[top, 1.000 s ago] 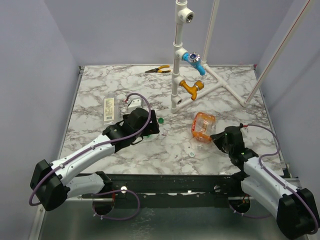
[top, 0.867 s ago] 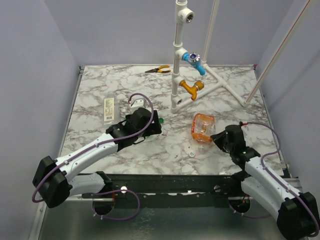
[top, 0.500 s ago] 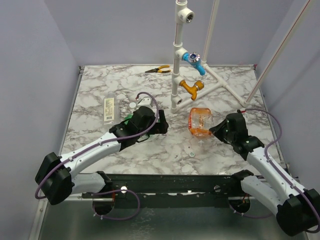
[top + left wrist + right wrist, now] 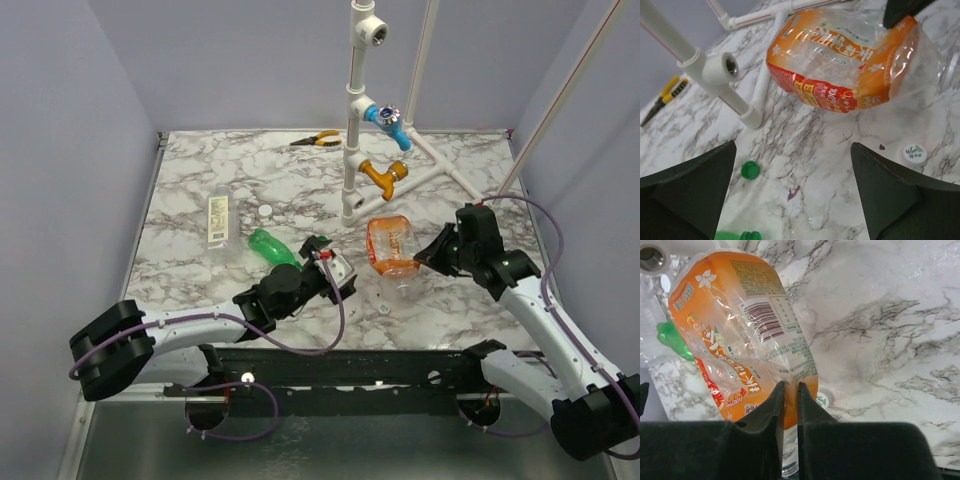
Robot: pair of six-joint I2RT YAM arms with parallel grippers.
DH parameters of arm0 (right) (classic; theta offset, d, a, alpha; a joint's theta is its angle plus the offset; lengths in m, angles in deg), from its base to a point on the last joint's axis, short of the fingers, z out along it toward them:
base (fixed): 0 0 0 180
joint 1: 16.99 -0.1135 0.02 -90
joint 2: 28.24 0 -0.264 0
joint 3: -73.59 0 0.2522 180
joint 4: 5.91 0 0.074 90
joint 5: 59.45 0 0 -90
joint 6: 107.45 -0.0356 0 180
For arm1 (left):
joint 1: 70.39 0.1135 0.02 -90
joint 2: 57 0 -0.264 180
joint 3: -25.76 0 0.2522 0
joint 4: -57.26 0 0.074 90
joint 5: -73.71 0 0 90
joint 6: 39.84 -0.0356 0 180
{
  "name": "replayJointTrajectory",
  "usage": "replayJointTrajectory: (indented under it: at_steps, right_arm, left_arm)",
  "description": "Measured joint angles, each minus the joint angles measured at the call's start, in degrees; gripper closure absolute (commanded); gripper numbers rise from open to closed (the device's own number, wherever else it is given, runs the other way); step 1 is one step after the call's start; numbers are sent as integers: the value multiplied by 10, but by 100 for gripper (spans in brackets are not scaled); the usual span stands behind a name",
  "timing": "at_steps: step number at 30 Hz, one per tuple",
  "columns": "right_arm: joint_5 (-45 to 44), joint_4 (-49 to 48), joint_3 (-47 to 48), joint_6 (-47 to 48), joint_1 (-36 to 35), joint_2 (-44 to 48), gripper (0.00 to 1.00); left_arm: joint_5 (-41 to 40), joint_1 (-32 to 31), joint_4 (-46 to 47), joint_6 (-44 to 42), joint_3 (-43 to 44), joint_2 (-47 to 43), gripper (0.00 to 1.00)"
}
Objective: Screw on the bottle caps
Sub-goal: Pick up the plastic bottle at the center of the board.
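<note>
Pinching the orange bottle (image 4: 392, 247) at its edge, the right jaws sit nearly closed; left jaws gape wide, holding nothing, over the counter (image 4: 200, 180); green cap (image 4: 750, 170) and white cap (image 4: 914, 153) lie loose there

Your work surface is a table (image 4: 200, 180) with a white-and-grey marble pattern. Plain lavender walls enclose it: a back wall (image 4: 240, 60) behind the table's far edge, a left wall (image 4: 70, 150) and a right wall (image 4: 590, 150) along its sides. A white pipe frame (image 4: 356, 110) stands on the table's far half. A black rail (image 4: 350, 365) runs along the table's near edge, with a grey metal surface (image 4: 330, 450) below. Lighting is even, and shadows on the table are soft.
</note>
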Motion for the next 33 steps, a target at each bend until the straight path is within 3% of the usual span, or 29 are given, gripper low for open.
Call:
replayJointTrajectory:
  at_steps: [5,11,22,33]
  right_arm:
    - [32,48,27,21,0,-4,97]
    - [75,101,71,40,0,-18,97]
    - [150,156,154,55,0,-59,97]
    - [191,202,197,65,0,-78,97]
  left_arm:
    - [2,-46,82,-177,-30,23,1]
    - [7,-73,94,-306,-37,11,1]
    - [-3,-137,56,-418,-38,-7,1]
    - [-26,-139,42,-498,-33,-7,1]
